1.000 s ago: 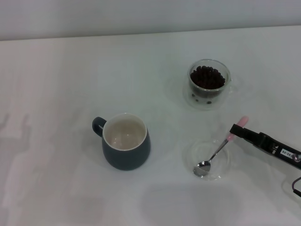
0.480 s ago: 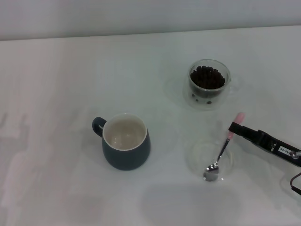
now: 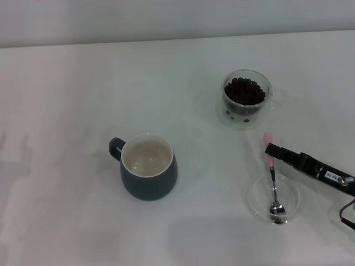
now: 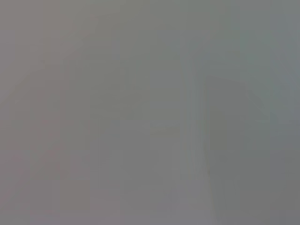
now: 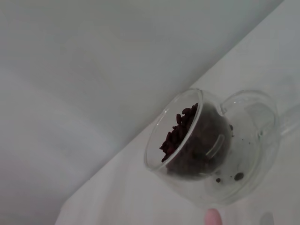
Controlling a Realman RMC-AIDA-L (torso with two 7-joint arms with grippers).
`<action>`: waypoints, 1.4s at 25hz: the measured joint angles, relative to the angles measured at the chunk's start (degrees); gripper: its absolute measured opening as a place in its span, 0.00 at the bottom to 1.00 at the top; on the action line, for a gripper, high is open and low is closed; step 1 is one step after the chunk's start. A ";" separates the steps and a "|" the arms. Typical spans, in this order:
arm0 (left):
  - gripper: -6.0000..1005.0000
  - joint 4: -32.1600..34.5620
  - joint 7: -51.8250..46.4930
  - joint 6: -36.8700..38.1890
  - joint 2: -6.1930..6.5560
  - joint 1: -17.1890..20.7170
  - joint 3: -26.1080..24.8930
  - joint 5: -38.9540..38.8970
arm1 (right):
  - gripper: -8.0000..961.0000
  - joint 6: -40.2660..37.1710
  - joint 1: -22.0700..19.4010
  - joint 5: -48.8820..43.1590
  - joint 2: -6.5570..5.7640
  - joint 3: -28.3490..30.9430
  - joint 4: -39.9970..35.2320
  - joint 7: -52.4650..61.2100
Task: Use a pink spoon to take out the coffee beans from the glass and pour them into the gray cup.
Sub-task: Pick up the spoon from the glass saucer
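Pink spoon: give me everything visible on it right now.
The pink spoon is a small teaspoon with a shiny metal bowl and stem and a pale pink handle end. The right gripper is at the pink end, part open, not yet holding it. It leans bowl-down, the bowl inside the flat clear dish near the table's right side, below the glass. No beans show in its bowl. Its pink tip also shows in the right wrist view.

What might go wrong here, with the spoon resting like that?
The right gripper is only at the pink spoon's pink tip, not yet holding it, so it may swivel or slip. Its bowl rests in the clear dish, which might drag along. The glass of coffee beans stands close and could be knocked.
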 joint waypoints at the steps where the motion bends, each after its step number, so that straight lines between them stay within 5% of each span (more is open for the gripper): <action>1: 0.45 0.00 0.00 0.00 0.00 0.00 0.00 0.00 | 0.24 0.00 0.10 -0.06 0.00 -0.06 -0.04 0.06; 19: 0.45 0.00 0.00 0.16 0.00 0.37 0.01 -0.07 | 0.37 -1.36 2.42 -0.94 -0.44 -2.64 -1.22 0.57; 35: 0.45 0.00 0.00 0.02 0.00 0.39 0.00 -0.59 | 0.35 -1.24 2.62 -0.93 -0.28 -3.95 -2.80 1.84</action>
